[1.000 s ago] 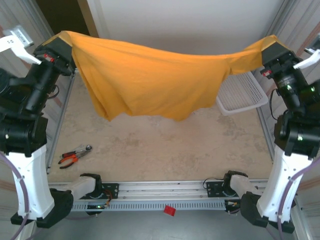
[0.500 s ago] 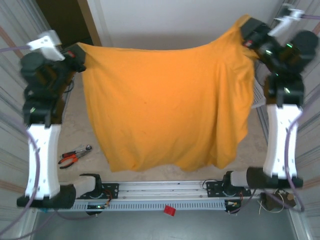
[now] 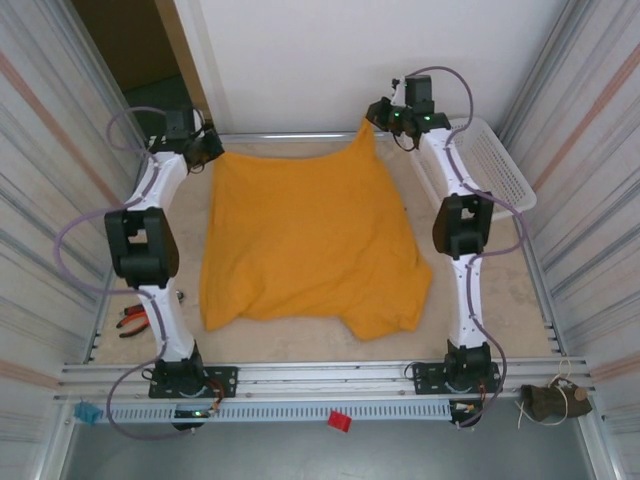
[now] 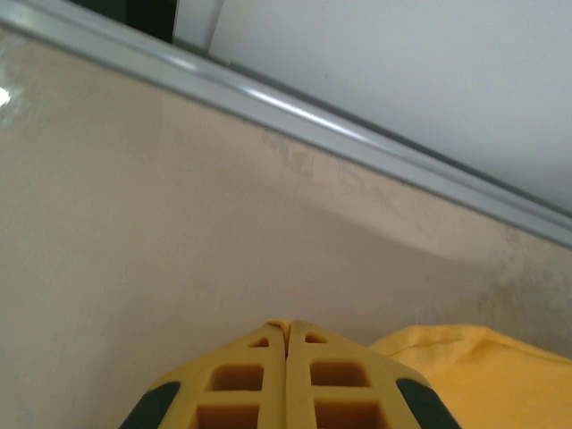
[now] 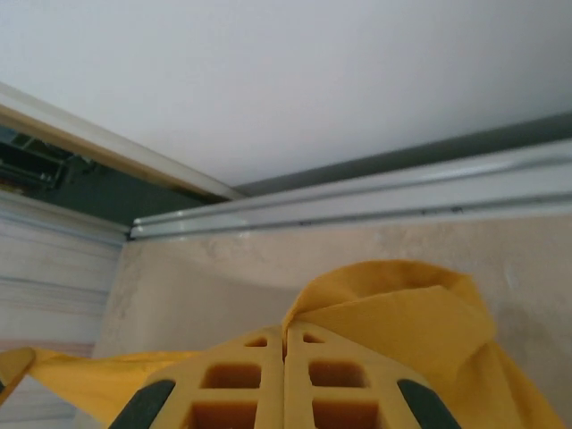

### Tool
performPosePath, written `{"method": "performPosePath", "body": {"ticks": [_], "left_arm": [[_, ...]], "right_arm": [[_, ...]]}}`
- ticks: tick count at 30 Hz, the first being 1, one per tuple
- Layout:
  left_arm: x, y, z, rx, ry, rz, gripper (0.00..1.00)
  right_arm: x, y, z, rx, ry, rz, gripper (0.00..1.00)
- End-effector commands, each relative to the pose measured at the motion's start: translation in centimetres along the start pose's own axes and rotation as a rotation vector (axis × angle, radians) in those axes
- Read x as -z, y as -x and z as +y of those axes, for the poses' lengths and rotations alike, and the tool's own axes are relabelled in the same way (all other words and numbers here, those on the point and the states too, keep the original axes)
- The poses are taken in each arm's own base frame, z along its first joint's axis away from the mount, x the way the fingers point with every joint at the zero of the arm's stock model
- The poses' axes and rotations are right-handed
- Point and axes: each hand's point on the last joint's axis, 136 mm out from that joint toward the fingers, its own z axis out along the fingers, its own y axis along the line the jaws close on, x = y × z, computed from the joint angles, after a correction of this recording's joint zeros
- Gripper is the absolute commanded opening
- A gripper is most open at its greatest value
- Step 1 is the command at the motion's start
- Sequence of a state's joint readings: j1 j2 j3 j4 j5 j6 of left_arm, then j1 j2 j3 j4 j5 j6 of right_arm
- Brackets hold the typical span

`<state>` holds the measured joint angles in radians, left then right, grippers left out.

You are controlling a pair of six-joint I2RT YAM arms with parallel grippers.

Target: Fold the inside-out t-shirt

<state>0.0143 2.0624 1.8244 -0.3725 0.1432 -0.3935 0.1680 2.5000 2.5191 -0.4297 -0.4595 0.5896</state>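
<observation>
The inside-out t-shirt [image 3: 310,240], plain mustard orange, lies partly on the table with its far edge held up and its near hem rumpled. Both arms reach to the far side. My left gripper [image 3: 208,152] sits at the shirt's far left corner and my right gripper [image 3: 372,118] at its far right corner, which is pulled up into a peak. In the left wrist view the yellow fingers [image 4: 288,325] are pressed together, with cloth [image 4: 487,371] trailing off to the lower right. In the right wrist view the gripper [image 5: 284,334] is shut, and a fold of the shirt [image 5: 402,313] rises from its tips.
A white basket [image 3: 495,165] stands at the far right of the table. Red-handled pliers [image 3: 130,318] lie near the left edge by the left arm. A metal rail [image 4: 357,138] runs along the far edge, close in front of both grippers.
Both arms swung down from holding the shirt high and hanging between them. They now stretch to the far edge, and the shirt's near part lies on the table while its far edge is still held up.
</observation>
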Motion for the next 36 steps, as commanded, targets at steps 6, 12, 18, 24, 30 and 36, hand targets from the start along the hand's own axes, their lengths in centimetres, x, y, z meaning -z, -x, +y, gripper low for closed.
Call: {"method": "performPosePath", "body": {"ticks": [6,12,18,24,30,36], "left_arm": [[0.4,6.9,-0.8,0.011,-0.044,-0.118,0.67],[6.5,4.7,-0.7,0.05,-0.019,-0.107,0.71],[11.9,-5.5,2.8,0.209,0.063,0.0,0.71],[12.1,-15.5,7.0,0.272,0.167,0.161,0.7],[10.8,-19.3,9.9,0.262,0.272,0.248,0.7],[8.3,-19.3,11.5,0.202,0.341,0.301,0.7]], "right_arm": [[3.9,2.8,4.9,0.075,0.061,-0.065,0.81],[12.3,-0.2,8.7,0.095,0.056,-0.076,0.8],[18.5,-11.9,5.3,-0.018,-0.059,0.048,0.79],[21.2,-24.3,2.5,-0.047,-0.193,0.225,0.76],[21.7,-34.0,0.3,-0.024,-0.294,0.386,0.74],[20.1,-37.2,-0.7,-0.016,-0.324,0.449,0.74]]}}
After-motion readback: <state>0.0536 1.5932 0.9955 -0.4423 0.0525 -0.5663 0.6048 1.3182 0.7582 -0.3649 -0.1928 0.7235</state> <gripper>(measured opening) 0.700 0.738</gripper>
